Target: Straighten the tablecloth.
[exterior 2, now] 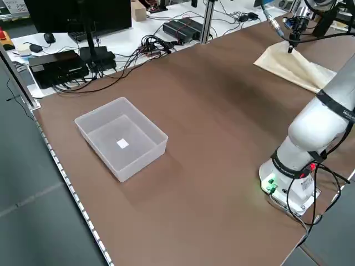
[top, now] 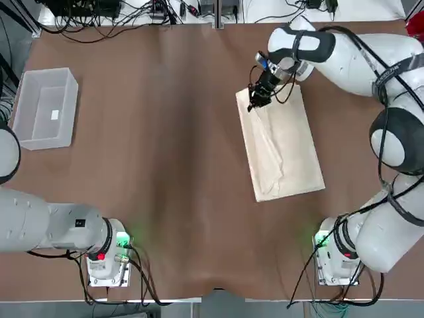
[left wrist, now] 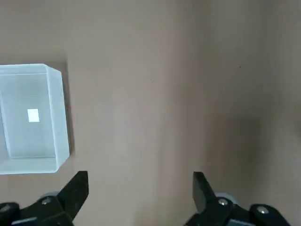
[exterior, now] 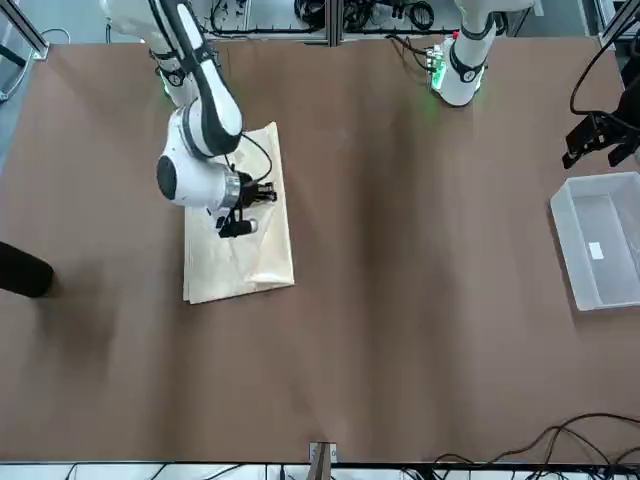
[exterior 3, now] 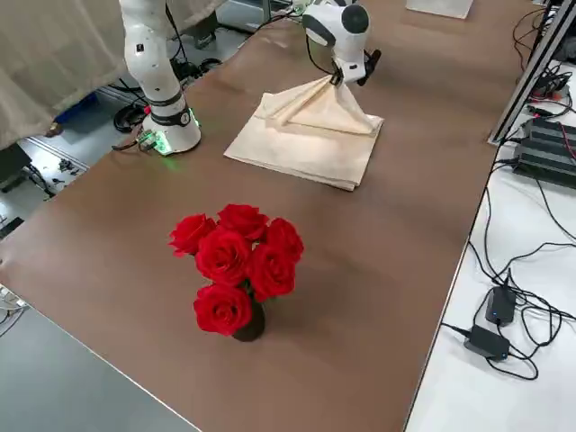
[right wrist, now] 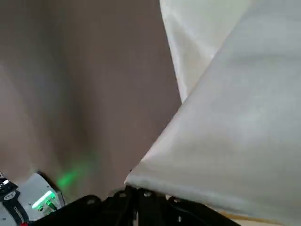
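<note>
Cream-beige folded fabric tablecloth (top: 281, 146) lay on the table's right half, long axis running away from the robot; the right gripper (top: 257, 99) pinched its far left corner, lifted.

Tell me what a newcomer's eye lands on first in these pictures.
First, the right gripper, its jaws shut on the tablecloth, lifting one corner into a tent on the robot's right side of the table. Next, the red roses near that side's edge, then the clear bin far left, with the left gripper open above bare table.
</note>
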